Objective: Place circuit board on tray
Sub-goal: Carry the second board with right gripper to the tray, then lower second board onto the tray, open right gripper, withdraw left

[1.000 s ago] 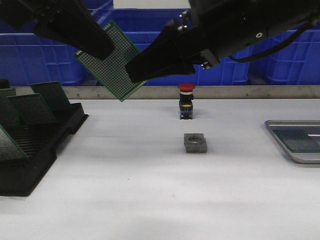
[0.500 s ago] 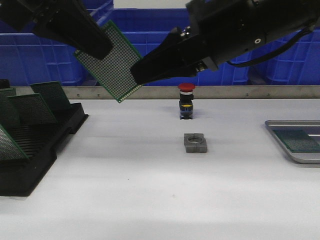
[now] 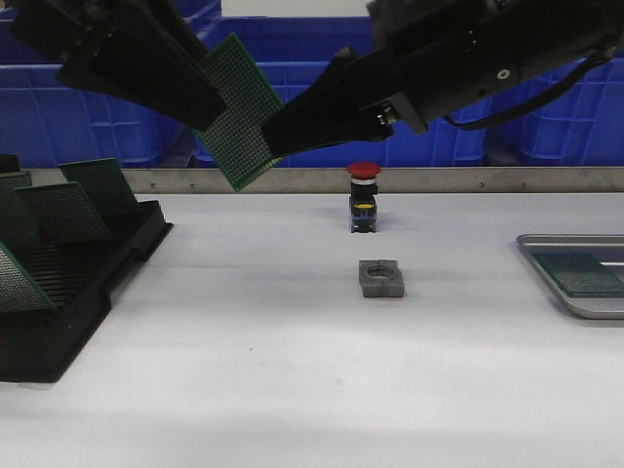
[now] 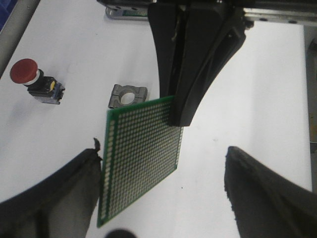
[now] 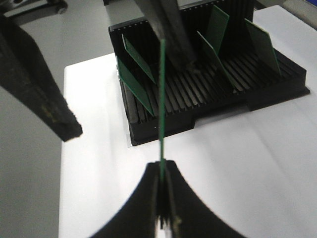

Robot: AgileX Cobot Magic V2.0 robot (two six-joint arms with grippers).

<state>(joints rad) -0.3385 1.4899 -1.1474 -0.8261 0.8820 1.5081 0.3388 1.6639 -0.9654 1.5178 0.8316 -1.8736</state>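
Right hand [image 5: 161, 208]: fingers pressed together on the near edge of the circuit board [image 3: 239, 112]; in the right wrist view the board shows edge-on, running straight out from between the pads, so the clamp looks centred and firm.

Left hand [image 4: 158, 193]: fingers spread wide, one either side of the board. In the left wrist view the far finger stands well off the board and the other finger sits at the board's edge; contact there cannot be told. Judged as a mid-air handover, with the right hand now carrying the load.

Board hangs tilted, high above the bench [image 3: 292, 370], left of centre, roughly over the gap between the rack [image 3: 58, 292] and the bench middle. The rack, at the left, holds several more boards standing in its slots.

On the bench below and to the right: red push-button [image 3: 363, 195], with a grey metal block [image 3: 381, 278] just nearer than it.

Tray [image 3: 546, 283] lies at the far right edge of the front view, well apart from the held board; one board already lies flat in it. Transfer across to the right probably follows, since the tray sits on the right arm's side.
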